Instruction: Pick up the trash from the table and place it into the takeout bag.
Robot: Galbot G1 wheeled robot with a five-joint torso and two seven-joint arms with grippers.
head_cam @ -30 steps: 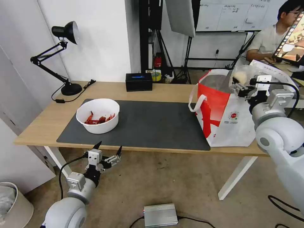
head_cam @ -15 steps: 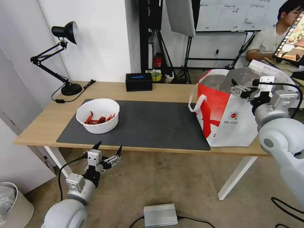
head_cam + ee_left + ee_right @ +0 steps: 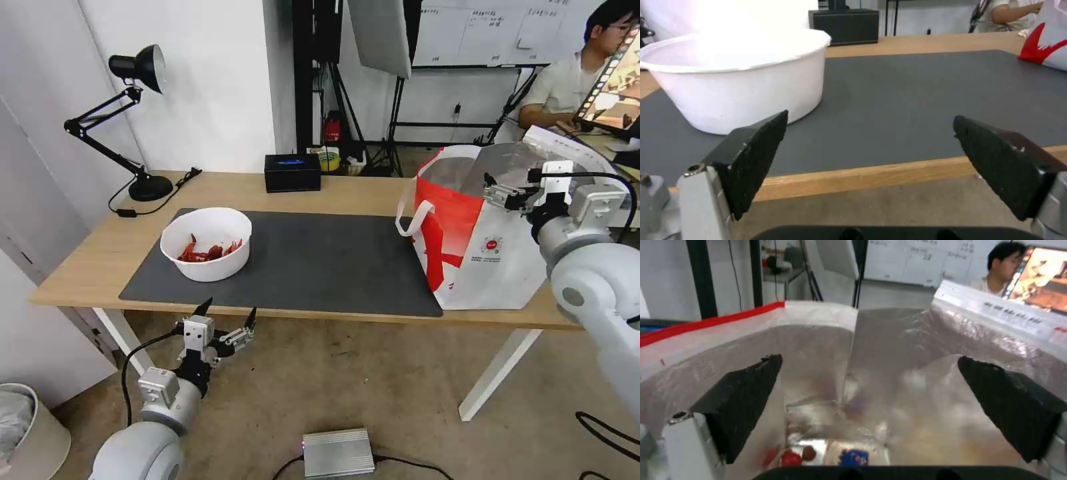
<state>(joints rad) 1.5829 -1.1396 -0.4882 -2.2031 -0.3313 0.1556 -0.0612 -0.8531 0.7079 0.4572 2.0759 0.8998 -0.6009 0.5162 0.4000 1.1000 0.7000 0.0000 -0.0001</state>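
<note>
The bowl (image 3: 206,252) of shells sits at centre left on the bench (image 3: 347,193), just above your left hand (image 3: 225,315), which gapes wide and empty below the edge. Your right hand (image 3: 497,190), also wide and empty, hangs over the takeout bag (image 3: 467,260) at far right.

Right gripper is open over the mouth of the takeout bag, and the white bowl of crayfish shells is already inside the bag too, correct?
Not quite. The right gripper is open over the mouth of the takeout bag, but the white bowl of crayfish shells sits on the dark mat at the table's left end, as the head view shows.
</note>
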